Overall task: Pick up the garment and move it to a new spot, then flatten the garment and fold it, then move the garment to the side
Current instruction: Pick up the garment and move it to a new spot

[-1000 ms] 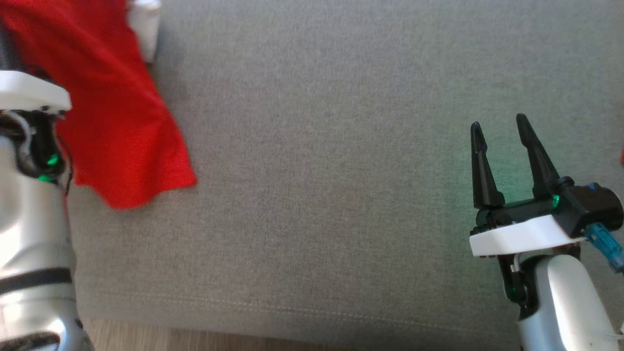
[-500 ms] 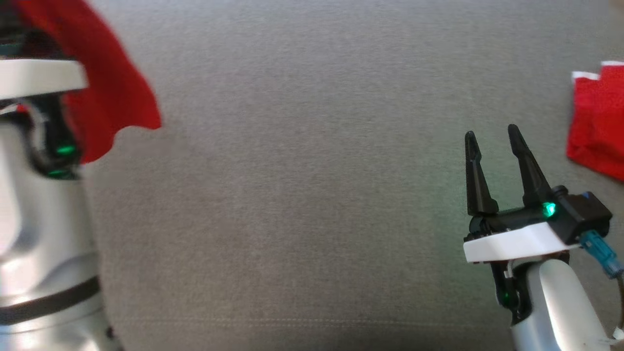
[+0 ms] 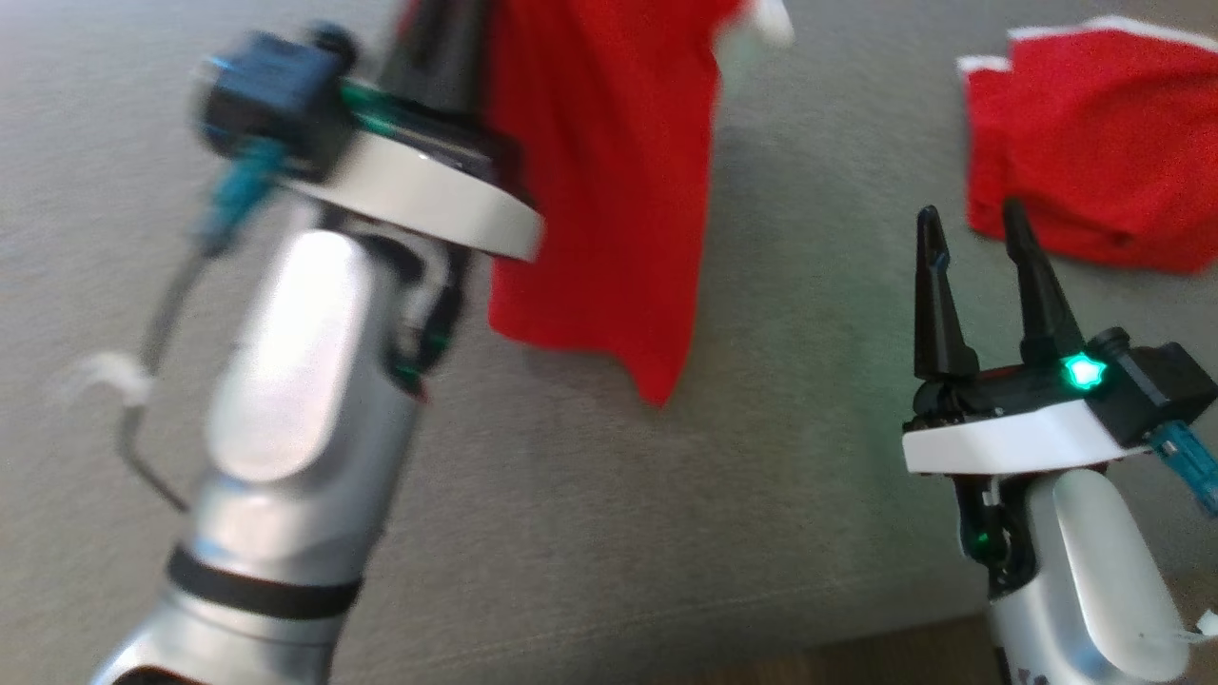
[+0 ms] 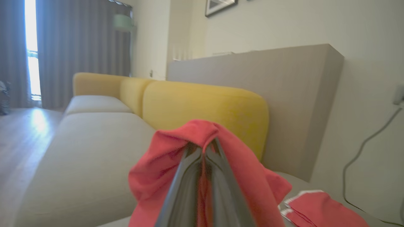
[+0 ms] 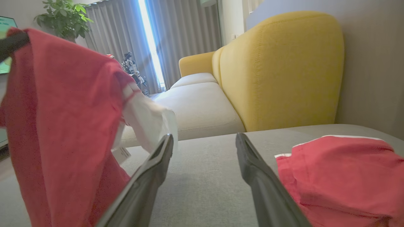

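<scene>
I'm pinching the garment (image 3: 609,190) in my left gripper (image 4: 203,148), jaws clamped tight on it, and it's hanging over the grey cushion (image 3: 723,533). My right gripper (image 3: 971,219) is hovering spread wide, empty, near a second red cloth (image 3: 1094,143) lying on the cushion.

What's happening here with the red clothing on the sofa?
The robot's left gripper is shut on a red garment, holding it up so it hangs over the grey sofa seat. The right gripper is open and empty, low over the seat. A second red garment with white trim lies folded on the seat beside it. The held garment is not yet laid down or flattened.
</scene>
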You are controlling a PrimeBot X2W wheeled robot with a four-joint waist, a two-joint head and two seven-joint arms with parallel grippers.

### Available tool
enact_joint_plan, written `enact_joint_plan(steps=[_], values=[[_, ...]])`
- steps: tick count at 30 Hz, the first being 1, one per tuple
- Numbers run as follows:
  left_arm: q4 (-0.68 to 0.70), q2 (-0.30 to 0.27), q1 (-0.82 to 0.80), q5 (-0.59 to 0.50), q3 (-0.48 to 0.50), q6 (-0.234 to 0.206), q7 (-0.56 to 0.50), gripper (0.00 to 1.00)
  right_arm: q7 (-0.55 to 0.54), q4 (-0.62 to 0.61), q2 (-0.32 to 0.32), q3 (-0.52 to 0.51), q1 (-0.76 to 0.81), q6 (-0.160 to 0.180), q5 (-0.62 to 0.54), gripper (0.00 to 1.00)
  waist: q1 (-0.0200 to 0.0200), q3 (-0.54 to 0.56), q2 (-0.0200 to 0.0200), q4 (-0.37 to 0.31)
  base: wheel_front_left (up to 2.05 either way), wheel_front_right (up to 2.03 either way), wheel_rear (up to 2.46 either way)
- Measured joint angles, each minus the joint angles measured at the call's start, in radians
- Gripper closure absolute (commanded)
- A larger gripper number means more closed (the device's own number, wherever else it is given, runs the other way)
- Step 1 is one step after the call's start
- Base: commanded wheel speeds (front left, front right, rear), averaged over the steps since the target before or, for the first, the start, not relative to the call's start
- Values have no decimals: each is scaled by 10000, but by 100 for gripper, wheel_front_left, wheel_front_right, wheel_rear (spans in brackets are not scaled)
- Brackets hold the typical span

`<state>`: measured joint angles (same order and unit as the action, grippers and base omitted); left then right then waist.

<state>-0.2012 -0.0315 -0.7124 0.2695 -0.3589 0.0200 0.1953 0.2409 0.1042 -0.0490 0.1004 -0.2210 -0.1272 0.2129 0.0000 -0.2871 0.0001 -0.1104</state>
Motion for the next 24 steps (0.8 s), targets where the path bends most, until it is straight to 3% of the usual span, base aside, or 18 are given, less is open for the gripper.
enact_joint_plan(steps=[8,9,11,17,24], values=[[-1670,-15,-717,1453,-2719,-959,355,100,100,-98,4,257,-198,0,466,0,0,-538,0,-1292,0,0,0],[-1887,-23,-795,1605,-3043,-953,353,95,100,-94,4,274,-198,0,502,0,0,-596,0,-1420,0,0,0],[-2332,-21,-897,1785,-3710,-947,351,0,100,-119,4,276,-197,0,598,0,0,-701,0,-1634,0,0,0],[-3137,-40,-965,2328,-4734,-830,362,0,102,-211,4,205,-190,0,633,0,0,-796,0,-1714,0,0,0],[-3555,-46,-1250,2656,-4918,-819,499,0,102,-261,4,65,-190,0,575,0,0,-617,0,-1118,0,0,0]])
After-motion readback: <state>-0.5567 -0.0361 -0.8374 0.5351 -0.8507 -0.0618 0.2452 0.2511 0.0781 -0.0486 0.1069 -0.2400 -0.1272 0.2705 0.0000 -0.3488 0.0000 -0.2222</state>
